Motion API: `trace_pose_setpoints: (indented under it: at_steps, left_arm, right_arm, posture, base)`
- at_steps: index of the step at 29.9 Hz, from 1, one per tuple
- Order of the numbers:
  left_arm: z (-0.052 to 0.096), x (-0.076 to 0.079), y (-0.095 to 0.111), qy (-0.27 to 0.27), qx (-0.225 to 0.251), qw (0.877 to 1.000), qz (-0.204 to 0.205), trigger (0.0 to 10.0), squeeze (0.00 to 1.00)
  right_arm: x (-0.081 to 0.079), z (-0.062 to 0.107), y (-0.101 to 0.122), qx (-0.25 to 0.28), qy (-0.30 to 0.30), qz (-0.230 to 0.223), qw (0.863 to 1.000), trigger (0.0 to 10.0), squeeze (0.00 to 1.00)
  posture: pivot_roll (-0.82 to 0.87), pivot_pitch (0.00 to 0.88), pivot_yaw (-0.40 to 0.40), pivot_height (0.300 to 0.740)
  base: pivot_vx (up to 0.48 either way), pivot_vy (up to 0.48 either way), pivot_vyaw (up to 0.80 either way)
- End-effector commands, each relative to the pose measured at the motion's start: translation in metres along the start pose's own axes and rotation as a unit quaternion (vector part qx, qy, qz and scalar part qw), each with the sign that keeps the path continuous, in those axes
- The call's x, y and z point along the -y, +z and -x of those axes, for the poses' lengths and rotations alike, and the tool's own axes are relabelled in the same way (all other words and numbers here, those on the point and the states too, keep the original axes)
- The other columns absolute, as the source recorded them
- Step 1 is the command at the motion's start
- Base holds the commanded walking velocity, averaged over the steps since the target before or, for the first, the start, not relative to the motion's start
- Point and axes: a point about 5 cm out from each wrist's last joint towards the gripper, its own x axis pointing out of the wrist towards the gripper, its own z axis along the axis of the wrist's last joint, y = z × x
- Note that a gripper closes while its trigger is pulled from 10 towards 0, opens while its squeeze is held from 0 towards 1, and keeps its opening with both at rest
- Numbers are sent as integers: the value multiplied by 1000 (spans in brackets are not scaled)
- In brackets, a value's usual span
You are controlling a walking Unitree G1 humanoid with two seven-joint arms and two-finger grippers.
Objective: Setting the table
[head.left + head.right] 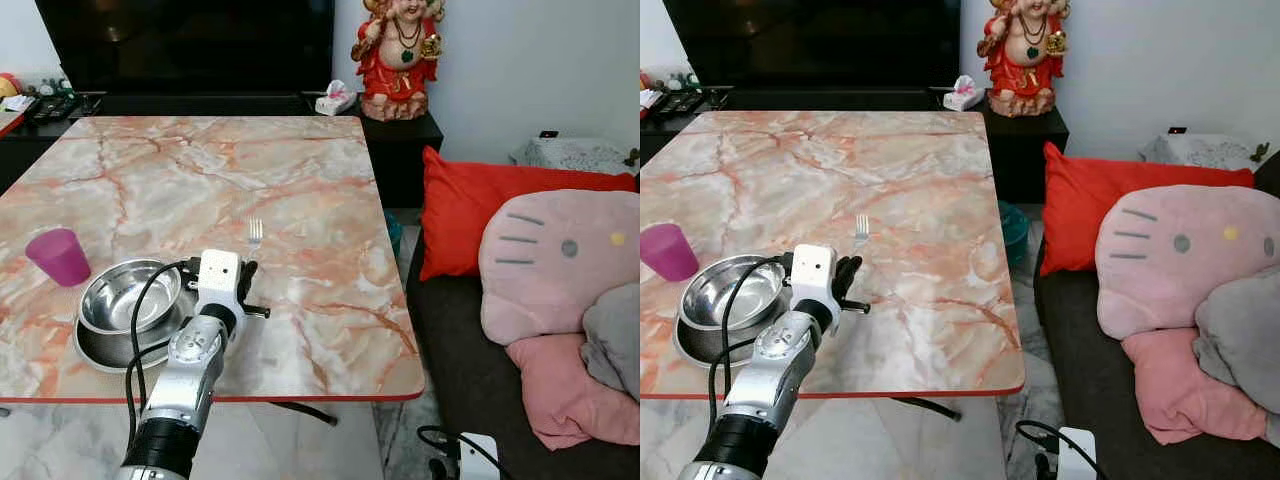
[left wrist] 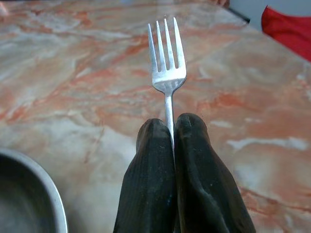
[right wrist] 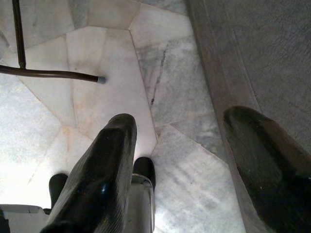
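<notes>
Steel: one fork [image 2: 166, 68] pinched in left tool [image 2: 173, 128]; one bowl [image 1: 130, 297]. Plastic: one cup [image 1: 59, 256].

Bright even daylight, sharp views, blurred near wrist edges.

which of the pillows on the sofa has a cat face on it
The big light pink cat-face cushion, showing whiskers and eyes. The red cushion behind it and the darker pink pillow below it are plain.

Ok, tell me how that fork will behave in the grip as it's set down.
The fork looks like thin polished metal, so probably stiff and light. The left gripper pinches only its narrow handle, so it may pivot or slip. Laid flat on the marble table, it should not roll.
</notes>
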Motion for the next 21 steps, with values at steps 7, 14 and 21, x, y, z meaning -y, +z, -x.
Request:
trace_pose_setpoints:
  at_steps: [7,14,21]
  left_arm:
    - [-4,-7,-9,18,-51,998,-14,10000,0]
    - [-6,-8,-8,23,-55,998,-19,10000,0]
    - [-7,-9,-10,32,-68,997,-25,10000,0]
  right_arm:
    - [1,1,-2,-6,0,-1,1000,10000,0]
    - [1,0,-2,-6,-1,0,1000,10000,0]
    - [1,0,-2,-6,0,0,1000,10000,0]
  posture:
    - [9,16,-10,740]
    - [12,18,-11,740]
    - [11,18,-10,740]
  base:
    - [0,0,0]
    - [0,0,0]
    - [0,0,0]
